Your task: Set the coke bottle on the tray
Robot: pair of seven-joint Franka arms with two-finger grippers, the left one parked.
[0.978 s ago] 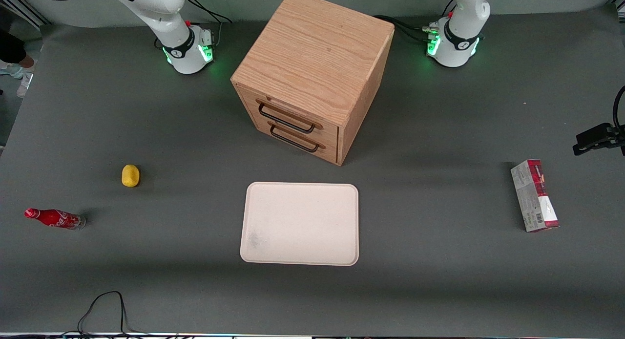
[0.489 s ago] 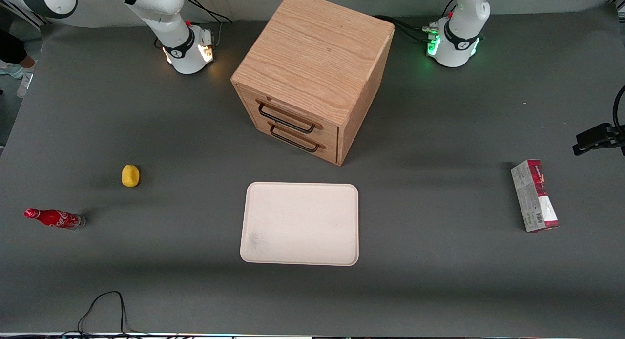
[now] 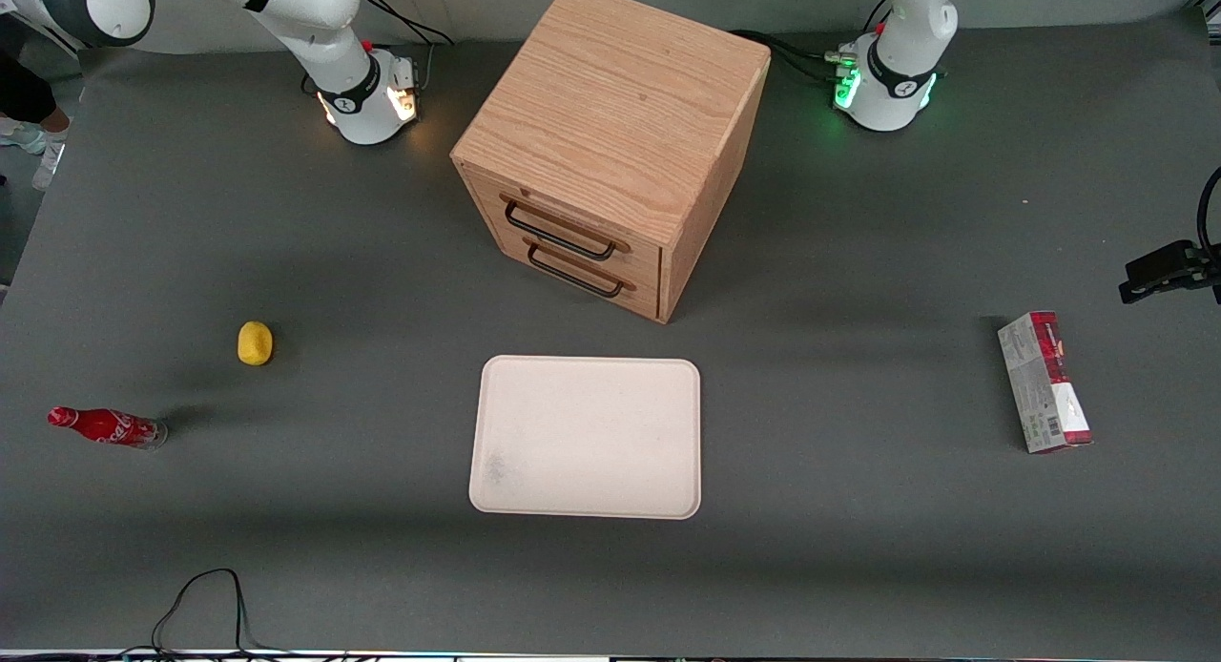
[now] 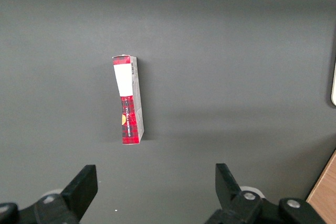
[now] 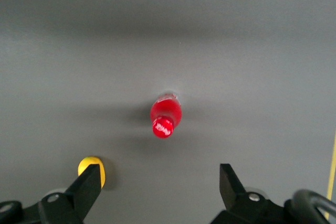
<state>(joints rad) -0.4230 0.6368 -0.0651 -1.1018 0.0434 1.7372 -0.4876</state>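
The coke bottle (image 3: pixel 107 427) is small and red with white script, and stands on the grey table toward the working arm's end. In the right wrist view the coke bottle (image 5: pixel 166 116) is seen from above, cap up. My right gripper (image 5: pixel 159 184) hangs high above the table, open and empty, with the bottle apart from its black fingers (image 5: pixel 88 183). The gripper is out of the front view; only the arm's upper links (image 3: pixel 286 4) show. The cream tray (image 3: pixel 586 437) lies flat and bare mid-table, in front of the drawers.
A wooden two-drawer cabinet (image 3: pixel 610 147) stands farther from the front camera than the tray. A yellow lump (image 3: pixel 255 343) lies near the bottle, also in the right wrist view (image 5: pixel 100 166). A red-and-grey carton (image 3: pixel 1045 381) lies toward the parked arm's end. A black cable (image 3: pixel 205 595) loops at the near edge.
The working arm's upper joint has swung a little further into the front view, and its base light turned from green to white. The bottle and tray have not moved.
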